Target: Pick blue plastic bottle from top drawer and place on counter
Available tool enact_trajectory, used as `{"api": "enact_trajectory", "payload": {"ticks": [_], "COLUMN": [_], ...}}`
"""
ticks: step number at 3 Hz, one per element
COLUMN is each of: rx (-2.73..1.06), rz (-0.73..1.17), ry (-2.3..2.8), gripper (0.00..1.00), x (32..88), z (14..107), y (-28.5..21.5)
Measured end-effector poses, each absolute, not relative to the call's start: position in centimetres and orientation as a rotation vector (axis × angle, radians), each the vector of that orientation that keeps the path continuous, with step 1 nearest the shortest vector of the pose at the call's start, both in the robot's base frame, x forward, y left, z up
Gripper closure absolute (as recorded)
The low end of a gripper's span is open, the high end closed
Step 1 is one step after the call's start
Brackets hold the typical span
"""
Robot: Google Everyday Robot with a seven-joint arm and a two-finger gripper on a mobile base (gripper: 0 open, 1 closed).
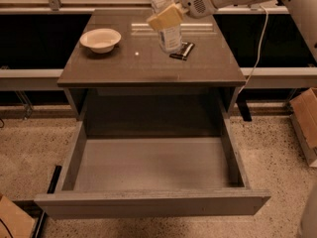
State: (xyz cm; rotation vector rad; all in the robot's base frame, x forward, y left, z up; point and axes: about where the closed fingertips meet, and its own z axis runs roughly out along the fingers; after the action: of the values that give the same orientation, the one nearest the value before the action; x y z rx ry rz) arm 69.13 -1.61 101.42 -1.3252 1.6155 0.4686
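Note:
My gripper (166, 11) is at the top of the camera view, above the far middle of the counter (148, 66). It is shut on the blue plastic bottle (170, 35), a clear bottle with a pale label, held upright with its base just above the counter top. A tan finger pad (164, 17) covers the bottle's upper part; its cap is out of view. The top drawer (148, 162) stands pulled fully open below, with a bare grey floor.
A white bowl (100, 39) sits on the counter's left side. A small dark packet (182, 50) lies right of the bottle. Cardboard boxes stand at the right edge (306, 118) and at the lower left (12, 217). A cable (257, 48) hangs behind the cabinet.

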Motion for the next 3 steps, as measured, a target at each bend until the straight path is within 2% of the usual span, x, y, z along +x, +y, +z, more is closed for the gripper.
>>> {"api": "enact_trajectory", "payload": {"ticks": [1,3], "rx": [-1.289,-1.171], "rz": [0.445,0.494], "ry": [1.597,1.615], "gripper": [1.00,1.00], "x": [69.4,69.5], "z": [103.3,98.9], "y": [-2.3,0.1]}}
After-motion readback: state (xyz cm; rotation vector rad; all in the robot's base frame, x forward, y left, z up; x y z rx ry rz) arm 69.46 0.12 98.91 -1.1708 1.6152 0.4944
